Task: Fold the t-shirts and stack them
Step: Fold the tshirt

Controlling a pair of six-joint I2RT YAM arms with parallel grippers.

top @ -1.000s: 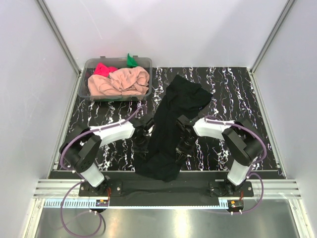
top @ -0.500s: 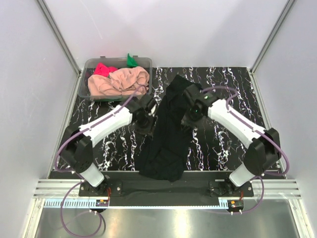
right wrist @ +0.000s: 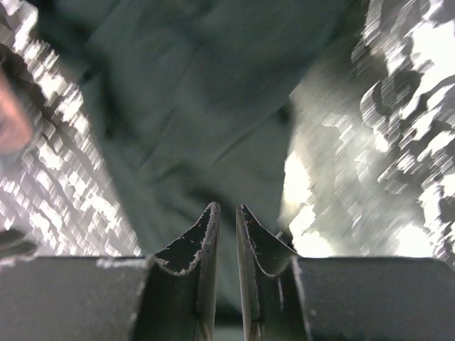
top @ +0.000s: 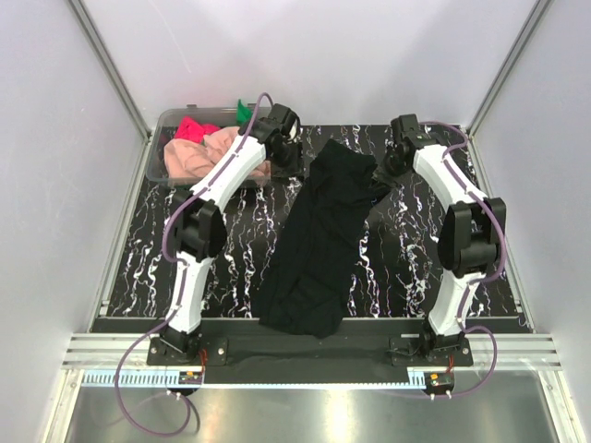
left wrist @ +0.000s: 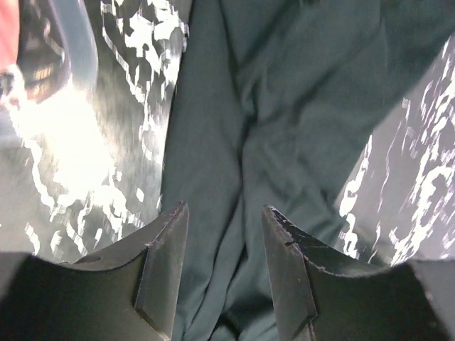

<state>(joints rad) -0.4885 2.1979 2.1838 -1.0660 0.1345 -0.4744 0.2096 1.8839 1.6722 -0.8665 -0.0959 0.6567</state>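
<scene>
Pale grey walls (top: 55, 185) close the cell at both sides and the back, with aluminium posts (top: 111, 69) in the far corners; the table (top: 222, 263) is black, marbled with white veins.

At its far left corner stands a clear plastic tub (top: 155, 166); in it lie the peach-pink t-shirt (top: 199, 159), the bright pink-red t-shirt (top: 191, 127) and the green t-shirt (top: 243, 113).

Just right of the tub hovers the left gripper (top: 288, 148); its jaws stand well apart with nothing between them, and black cloth shows beneath.

The black t-shirt (top: 323, 231) lies in a long rumpled band down the middle of the table, from far centre to the near edge.

At its far right corner is the right gripper (top: 388, 171); its jaws are parted only to a narrow slit, gripping nothing.
</scene>
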